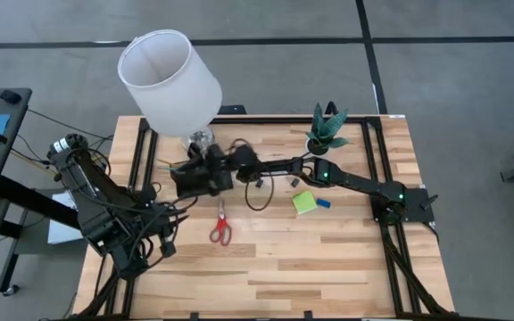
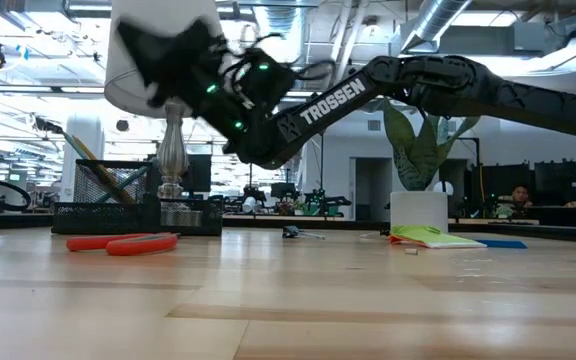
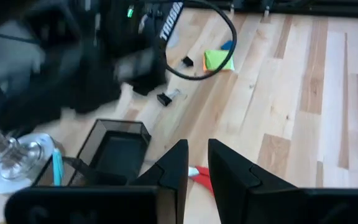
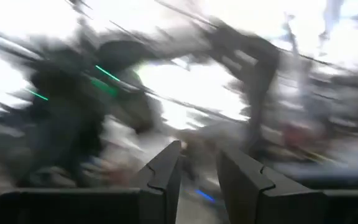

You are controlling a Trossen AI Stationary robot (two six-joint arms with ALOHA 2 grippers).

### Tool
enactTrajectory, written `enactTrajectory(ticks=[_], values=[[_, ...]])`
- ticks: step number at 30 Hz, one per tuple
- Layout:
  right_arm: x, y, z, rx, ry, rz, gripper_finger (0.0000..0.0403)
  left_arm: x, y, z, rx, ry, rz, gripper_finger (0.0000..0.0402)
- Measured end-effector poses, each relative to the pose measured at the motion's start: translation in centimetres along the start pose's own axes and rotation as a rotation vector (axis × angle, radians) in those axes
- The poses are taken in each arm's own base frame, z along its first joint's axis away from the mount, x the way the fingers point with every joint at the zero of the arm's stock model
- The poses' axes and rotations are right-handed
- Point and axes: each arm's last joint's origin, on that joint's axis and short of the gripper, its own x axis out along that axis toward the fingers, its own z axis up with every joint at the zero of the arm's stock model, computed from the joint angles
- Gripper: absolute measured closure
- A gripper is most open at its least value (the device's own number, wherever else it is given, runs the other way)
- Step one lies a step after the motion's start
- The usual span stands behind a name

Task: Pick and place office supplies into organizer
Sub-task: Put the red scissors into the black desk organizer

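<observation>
Right end effector (image 1: 205, 168) above organizer (image 1: 188, 181)

lamp (image 1: 169, 76) and right arm (image 1: 355, 183) over organizer (image 1: 193, 181) (near table (image 1: 328, 267) bare)

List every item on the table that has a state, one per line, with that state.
Black mesh organizer tray: upright, holding pens.
Red-handled scissors: flat on table, outside tray.
Lime-green sticky-note pad: flat on table.
Small blue eraser: beside the pad.
White-shaded lamp: standing.
Right gripper: fingers apart, empty, over the tray.
Left gripper: fingers slightly apart, empty, waiting.
</observation>
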Motion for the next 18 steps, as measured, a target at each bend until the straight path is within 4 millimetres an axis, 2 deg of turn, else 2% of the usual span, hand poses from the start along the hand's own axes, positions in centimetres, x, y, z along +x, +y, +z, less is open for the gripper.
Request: enactTrajectory(ticks=[4,7,10,14,18], values=[[-0.6,1.7,2.2,0.179,-0.068,0.289,0.0311,0.0,0.0,-0.1,-0.007,0.026,-0.010,0.0347],[-0.2,2.3,2.2,0.385,0.094,0.397,0.0312,0.0,-0.1,-0.1,-0.033,0.043,-0.015,0.0347],[1.9,4.3,2.7,0.444,0.254,0.516,0.0312,0.2,-0.3,-0.4,-0.058,0.060,-0.014,0.0347],[5.6,7.5,7.5,0.406,0.261,0.638,0.0312,0.5,-0.6,-0.8,-0.094,0.064,-0.002,0.0347],[8.0,9.6,12.5,0.337,0.300,0.711,0.0312,0.8,-1.1,-1.1,-0.148,0.072,0.001,0.0347]])
